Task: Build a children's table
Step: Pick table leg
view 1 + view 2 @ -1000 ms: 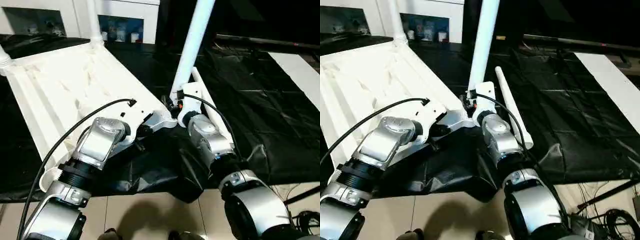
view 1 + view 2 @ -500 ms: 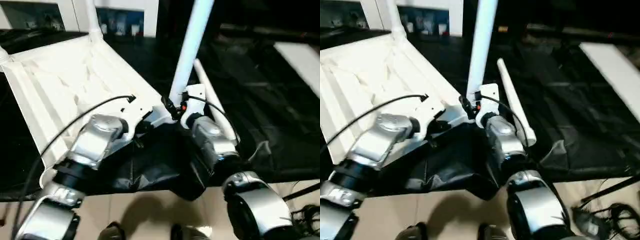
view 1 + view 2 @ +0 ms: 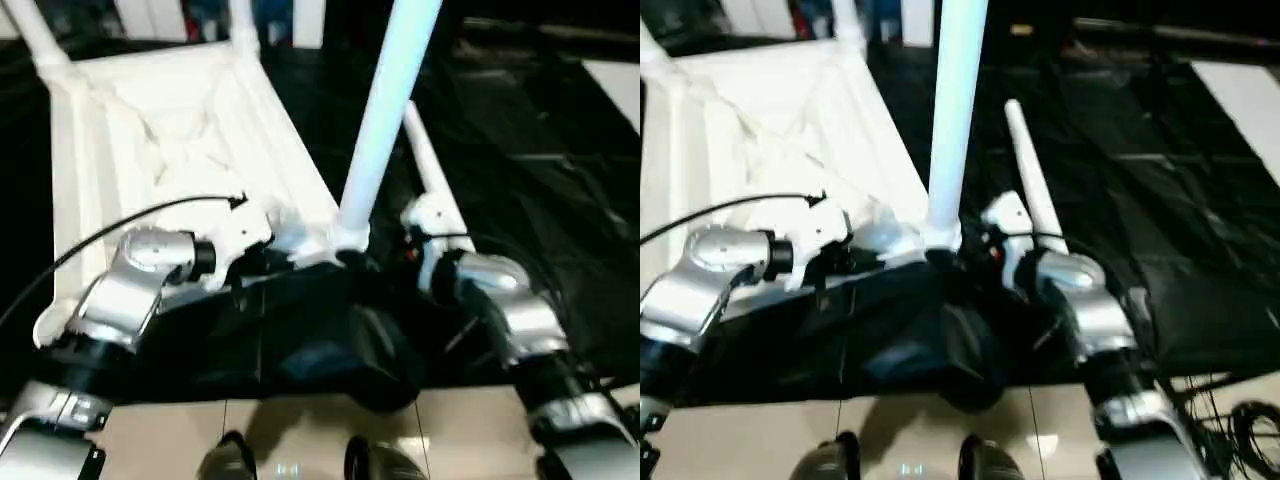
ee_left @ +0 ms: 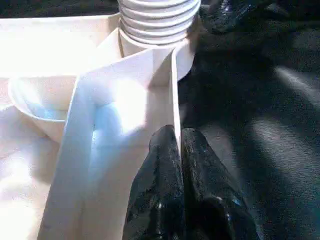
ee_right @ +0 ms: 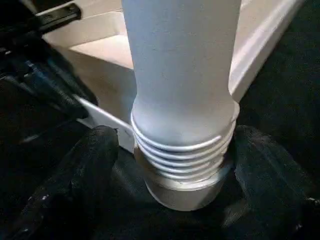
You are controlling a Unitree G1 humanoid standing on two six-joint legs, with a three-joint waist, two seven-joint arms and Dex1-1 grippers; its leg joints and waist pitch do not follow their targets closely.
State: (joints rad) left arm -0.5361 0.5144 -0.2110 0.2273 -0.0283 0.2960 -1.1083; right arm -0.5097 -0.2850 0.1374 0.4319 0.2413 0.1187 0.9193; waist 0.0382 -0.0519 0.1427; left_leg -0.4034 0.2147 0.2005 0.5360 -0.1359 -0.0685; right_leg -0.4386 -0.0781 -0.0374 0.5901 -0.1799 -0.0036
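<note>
The children's table top point(image 3: 170, 130) lies upside down on a black sheet, ribbed underside up. Two legs point(image 3: 40, 35) stand in its far corners. A third leg point(image 3: 385, 110) stands upright in the near corner socket point(image 5: 185, 192), its threaded base point(image 5: 182, 150) showing above the collar. Another leg point(image 3: 430, 175) lies loose on the sheet just beyond. My left gripper point(image 4: 176, 132) is shut on the top's thin rim point(image 4: 174, 90) beside that socket. My right gripper point(image 5: 175, 137) is open, one finger point(image 5: 85, 175) on each side of the threaded base.
A black sheet point(image 3: 520, 140) covers the work surface under the table, bunched up near me point(image 3: 330, 350). Tiled floor and my feet point(image 3: 230, 460) show at the near edge. A white board point(image 3: 615, 85) lies far right. Cables point(image 3: 1250, 430) sit near right.
My right gripper's fingers have spread apart from the upright leg's base. The left gripper keeps its hold on the rim. The head view has shifted.
</note>
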